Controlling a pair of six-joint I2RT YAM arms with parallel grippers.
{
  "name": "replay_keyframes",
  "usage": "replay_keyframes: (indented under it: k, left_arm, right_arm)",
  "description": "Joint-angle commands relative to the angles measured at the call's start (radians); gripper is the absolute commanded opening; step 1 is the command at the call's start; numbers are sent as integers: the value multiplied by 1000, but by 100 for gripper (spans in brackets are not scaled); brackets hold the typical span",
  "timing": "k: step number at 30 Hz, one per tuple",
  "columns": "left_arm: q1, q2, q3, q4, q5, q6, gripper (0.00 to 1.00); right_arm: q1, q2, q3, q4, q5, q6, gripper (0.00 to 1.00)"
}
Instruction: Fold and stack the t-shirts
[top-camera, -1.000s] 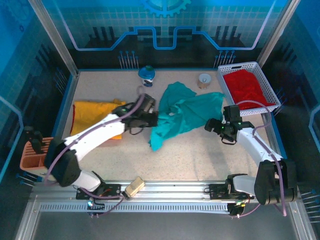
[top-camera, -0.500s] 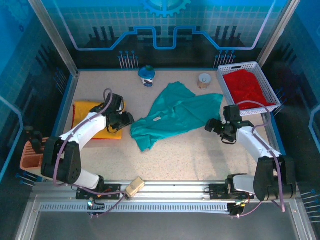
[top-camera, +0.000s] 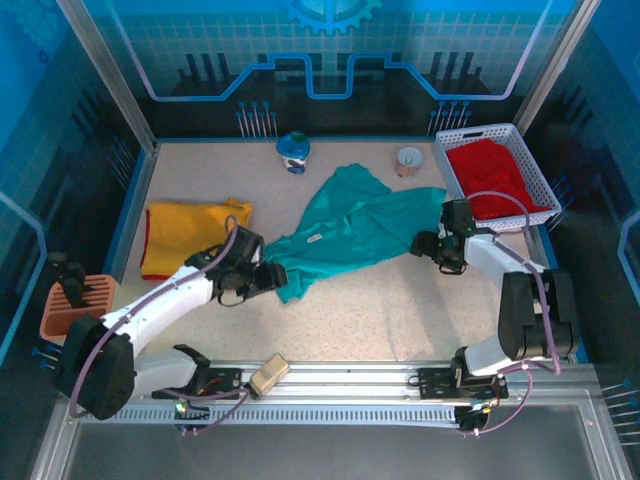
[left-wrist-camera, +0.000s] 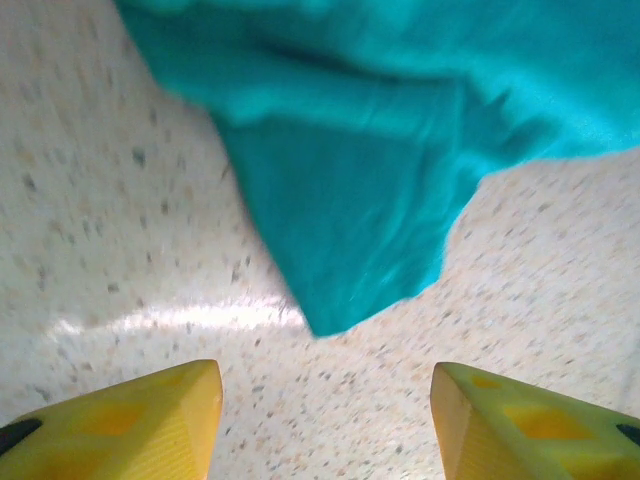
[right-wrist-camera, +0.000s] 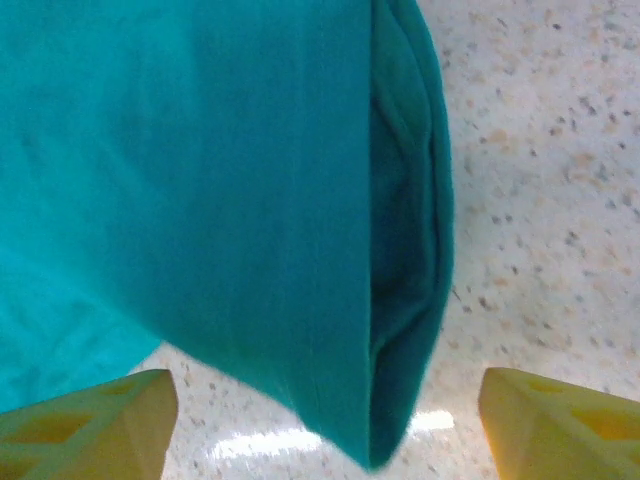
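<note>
**Top view.** The teal-green t-shirt (top-camera: 350, 228) lies rumpled on the counter (top-camera: 400, 300), near its middle. Its long axis runs diagonally from near-left to far-right. The yellow t-shirt (top-camera: 190, 238) lies flat at the left, and the red t-shirt (top-camera: 495, 172) sits in the white basket (top-camera: 446, 165) at the far right. My left hand (top-camera: 268, 278) is at the teal shirt's near-left tip. My right hand (top-camera: 428, 245) is at its far-right end.

**Left wrist view.** My left hand (left-wrist-camera: 325, 395) is released, with nothing between the fingers (left-wrist-camera: 140, 415). A pointed corner of the teal cloth aims toward the gap and stops just short of it.

**Right wrist view.** My right hand (right-wrist-camera: 327, 390) is also released, fingers wide. A doubled edge of the teal cloth reaches between them, untouched.

**Handling.** I judge the cloth light, limp and prone to sagging. Pinch the corner and the doubled edge, catching all layers.
</note>
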Motion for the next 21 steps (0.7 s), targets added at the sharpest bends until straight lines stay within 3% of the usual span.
replay_keyframes:
  k: [1,3,8,10,16,21]
  left_arm:
    - [-54,5,-38,64,-15,-94,58]
    - [-75,38,-38,84,-34,-95,58]
    - [-79,165,6,125,-56,-61,60]
    - [-79,204,32,134,-64,-42,62]
    - [-78,290,131,93,-136,18,61]
    - [-64,322,185,39,-208,64,53]
  right_arm:
    - [12,57,47,26,-10,-26,68]
    - [11,71,49,19,-11,-30,57]
    - [12,50,49,-28,-29,-22,15]
    - [12,14,45,-67,-47,-10,3]
    - [3,-142,49,-274,-210,35,0]
    - [-47,-279,168,-386,-376,89,0]
